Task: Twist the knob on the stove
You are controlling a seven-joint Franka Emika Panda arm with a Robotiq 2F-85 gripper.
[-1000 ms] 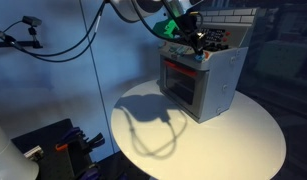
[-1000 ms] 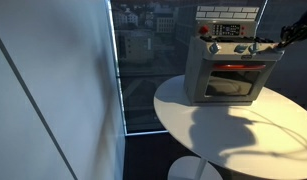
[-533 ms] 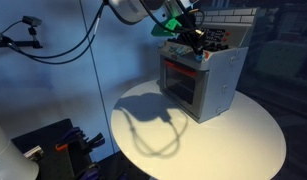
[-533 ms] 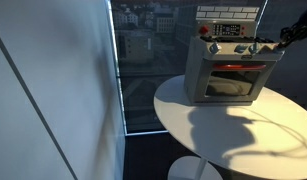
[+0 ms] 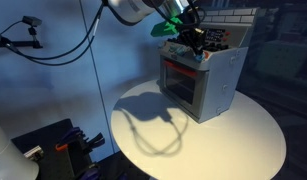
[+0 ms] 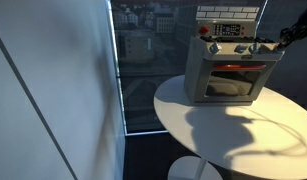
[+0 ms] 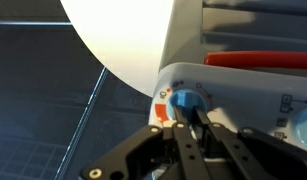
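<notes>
Light-blue knob, at the end of the front panel of the toy stove on the round white table: gripper appears pinched narrow on it, so you rotate squarely about its centre, never dragging sideways.

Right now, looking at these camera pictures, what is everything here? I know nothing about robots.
small grey toy stove: one, grey with a red-handled door, on the table.
round white table: one, white, middle of the scene.
light-blue round knob: one shown clearly, light blue, on the stove's front panel in the wrist view.
large window: one, dark, city buildings outside, beside the table.
black cables: several, black, hanging in front of the wall.
small dark camera: one, dark, high up beside the cables.
robot arm: one, pale, reaching towards the stove from above.
pincer: one, black, fingers closed on the knob.
</notes>
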